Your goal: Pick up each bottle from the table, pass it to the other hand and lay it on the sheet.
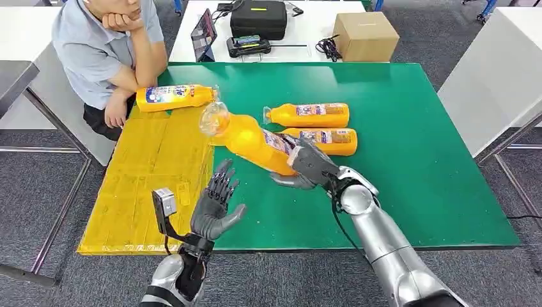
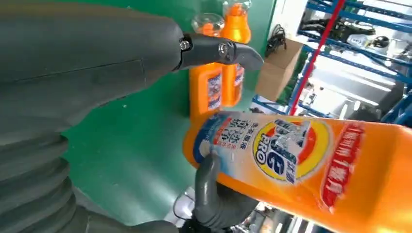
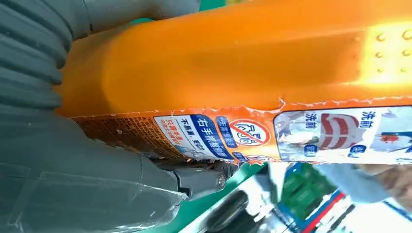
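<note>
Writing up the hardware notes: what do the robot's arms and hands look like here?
Both arms are silver metal with rounded joint housings. The right arm has a black cable running along it to the wrist. The left hand and right hand are dark grey with many darker fingers; the wrist views show a grey ribbed cover and a thick grey thumb. A small grey camera box sits on a bracket at the left wrist.

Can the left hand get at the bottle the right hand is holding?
Probably yes: the left hand is open, facing the held bottle, with only bare green table between them.
</note>
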